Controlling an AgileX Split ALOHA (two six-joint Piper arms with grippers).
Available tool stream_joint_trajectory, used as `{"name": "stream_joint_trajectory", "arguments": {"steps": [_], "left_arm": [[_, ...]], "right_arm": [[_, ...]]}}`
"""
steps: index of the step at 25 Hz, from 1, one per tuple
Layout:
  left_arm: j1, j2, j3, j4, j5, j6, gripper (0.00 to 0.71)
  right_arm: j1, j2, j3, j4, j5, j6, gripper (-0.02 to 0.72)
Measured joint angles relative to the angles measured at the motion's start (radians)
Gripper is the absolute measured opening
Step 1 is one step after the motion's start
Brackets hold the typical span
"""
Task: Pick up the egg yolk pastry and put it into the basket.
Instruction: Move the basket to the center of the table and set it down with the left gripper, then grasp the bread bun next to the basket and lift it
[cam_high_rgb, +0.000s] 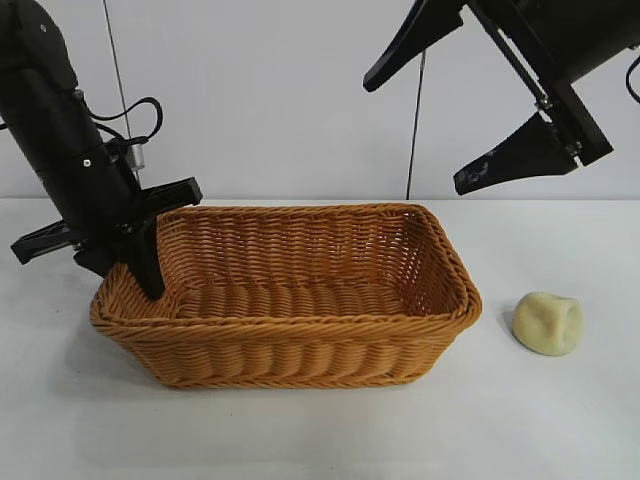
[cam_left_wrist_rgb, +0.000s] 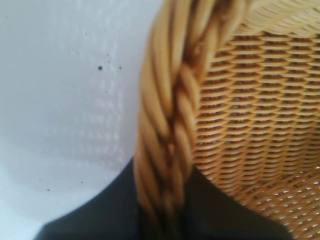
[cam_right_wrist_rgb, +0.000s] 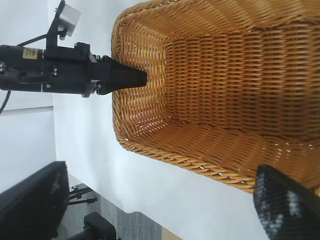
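The egg yolk pastry (cam_high_rgb: 547, 322), a small pale yellow dented lump, lies on the white table to the right of the basket (cam_high_rgb: 300, 322), apart from it. The orange-brown wicker basket has nothing in it. My left gripper (cam_high_rgb: 142, 284) is down at the basket's left end, its dark fingers (cam_left_wrist_rgb: 100, 215) close on either side of the braided rim (cam_left_wrist_rgb: 170, 125). The right wrist view shows that same finger (cam_right_wrist_rgb: 131, 78) across the rim. My right gripper (cam_high_rgb: 415, 135) hangs high above the basket's right end, open and holding nothing; the pastry is out of its wrist view.
White table surface (cam_high_rgb: 560, 420) lies around the pastry and in front of the basket. A thin cable (cam_high_rgb: 415, 120) hangs behind the basket. The table's edge and dark equipment on the floor (cam_right_wrist_rgb: 100, 225) show in the right wrist view.
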Motion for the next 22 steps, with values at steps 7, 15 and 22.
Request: {"name": "stream_joint_trajectory", "arguments": {"steps": [7, 15, 22], "left_arm": [[0.0, 0.0, -0.003, -0.031, 0.026, 0.0, 0.611], [0.0, -0.074, -0.092, -0.015, 0.121, 0.0, 0.652], [0.0, -0.158, -0.232, 0.14, 0.213, -0.008, 0.654]], "right_arm": [[0.0, 0.0, 0.0, 0.0, 0.0, 0.0, 0.694], [0.0, 0.0, 0.0, 0.0, 0.0, 0.0, 0.694], [0.0, 0.0, 0.0, 0.0, 0.001, 0.0, 0.694]]}}
